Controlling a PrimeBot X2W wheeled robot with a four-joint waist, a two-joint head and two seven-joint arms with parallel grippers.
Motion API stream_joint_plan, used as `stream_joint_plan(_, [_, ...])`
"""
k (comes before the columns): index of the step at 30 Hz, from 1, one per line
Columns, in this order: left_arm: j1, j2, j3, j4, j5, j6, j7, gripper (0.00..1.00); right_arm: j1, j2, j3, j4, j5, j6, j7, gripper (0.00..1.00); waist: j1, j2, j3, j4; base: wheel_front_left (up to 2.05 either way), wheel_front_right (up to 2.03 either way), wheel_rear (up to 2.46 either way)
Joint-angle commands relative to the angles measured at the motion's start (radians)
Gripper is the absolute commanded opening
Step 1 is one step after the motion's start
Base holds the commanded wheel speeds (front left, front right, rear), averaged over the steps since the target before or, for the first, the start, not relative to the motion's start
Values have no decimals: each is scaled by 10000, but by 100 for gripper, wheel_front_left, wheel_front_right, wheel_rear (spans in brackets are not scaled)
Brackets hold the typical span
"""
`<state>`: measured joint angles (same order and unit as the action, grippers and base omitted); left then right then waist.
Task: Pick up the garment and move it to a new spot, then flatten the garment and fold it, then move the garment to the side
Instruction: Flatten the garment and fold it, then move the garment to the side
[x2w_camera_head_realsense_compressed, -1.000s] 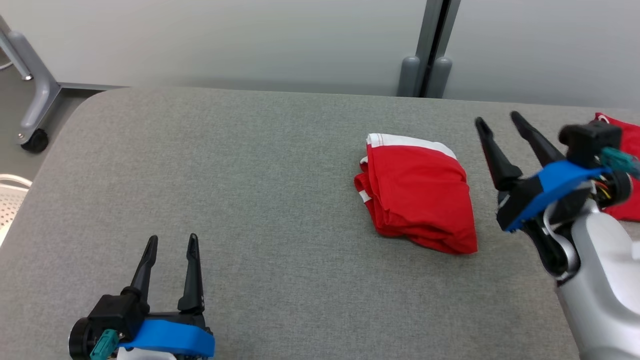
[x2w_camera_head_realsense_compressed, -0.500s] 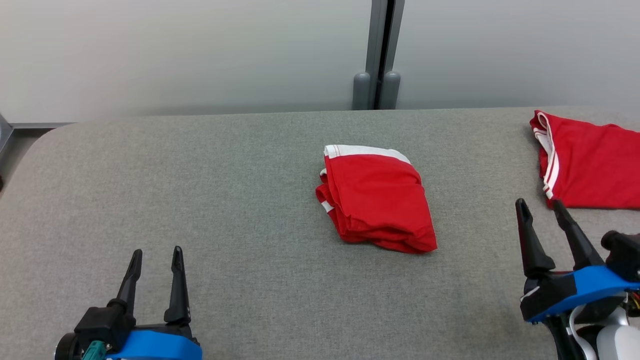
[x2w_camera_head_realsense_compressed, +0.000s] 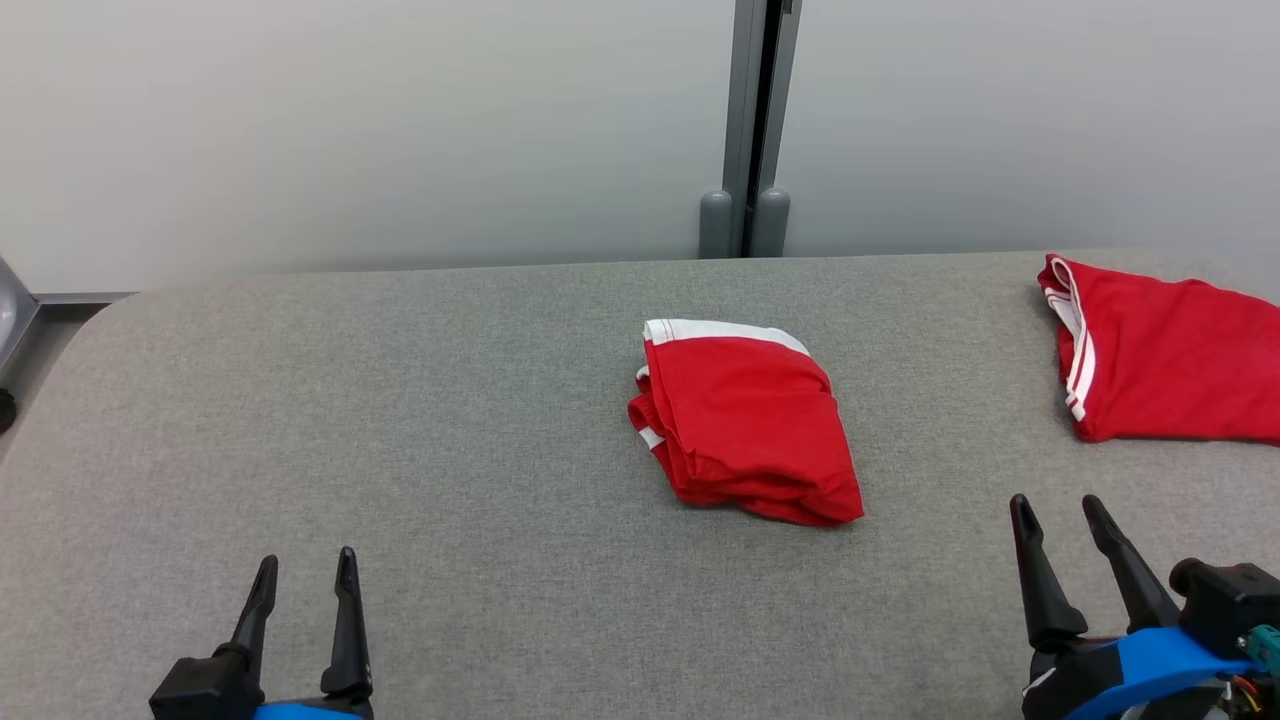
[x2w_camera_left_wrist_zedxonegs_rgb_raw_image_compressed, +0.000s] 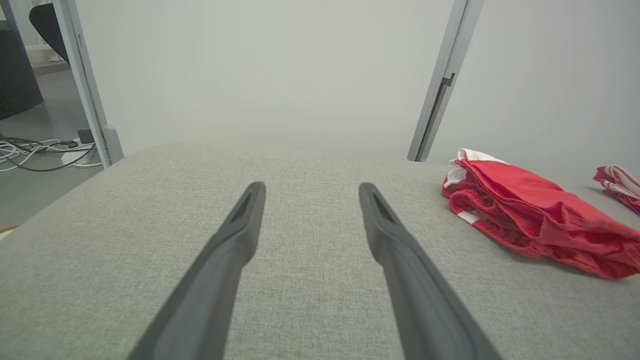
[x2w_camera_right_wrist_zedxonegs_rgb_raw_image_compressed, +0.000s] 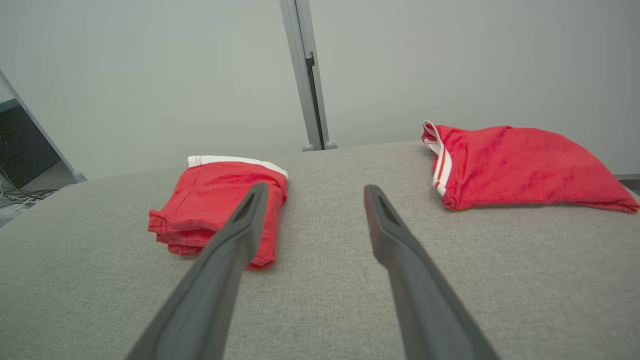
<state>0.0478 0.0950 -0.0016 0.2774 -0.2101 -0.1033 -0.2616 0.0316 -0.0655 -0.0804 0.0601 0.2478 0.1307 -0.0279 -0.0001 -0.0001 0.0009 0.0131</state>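
1. The table (x2w_camera_head_realsense_compressed: 420, 470) has a rounded corner at my far left. Its far edge runs along the wall (x2w_camera_head_realsense_compressed: 350, 130), where a grey post (x2w_camera_head_realsense_compressed: 747, 110) stands.
2. I have a broad bare stretch of grey surface left of centre, and more along the near side between the two claws.
3. The garment (x2w_camera_head_realsense_compressed: 745, 420) lies near the table's middle, well apart from both claws. It is red and folded into a compact stack, with a white band on its far edge and layered folds bunched on its left side.
4. A second red cloth (x2w_camera_head_realsense_compressed: 1165, 365) with white stripes lies at the far right, apart from the garment.
5. The left claw (x2w_camera_head_realsense_compressed: 307, 556) sits at the near left, fingers spread, gripping nothing.
6. The right claw (x2w_camera_head_realsense_compressed: 1054, 500) sits at the near right, spread and empty too. In its wrist view the fingers point between the two red pieces.
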Motion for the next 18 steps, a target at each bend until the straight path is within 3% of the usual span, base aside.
stream_joint_plan(1, [124, 55, 53, 12, 1, 42, -42, 100, 178, 54, -15, -27, -74, 1, -30, 100, 1, 1, -24, -6, 0, 0, 0])
stream_joint_plan(18, [197, 125, 34, -75, 39, 117, -42, 100, 201, 141, 21, 352, -59, 1, -102, 100, 1, 1, -87, 21, 0, 0, 0])
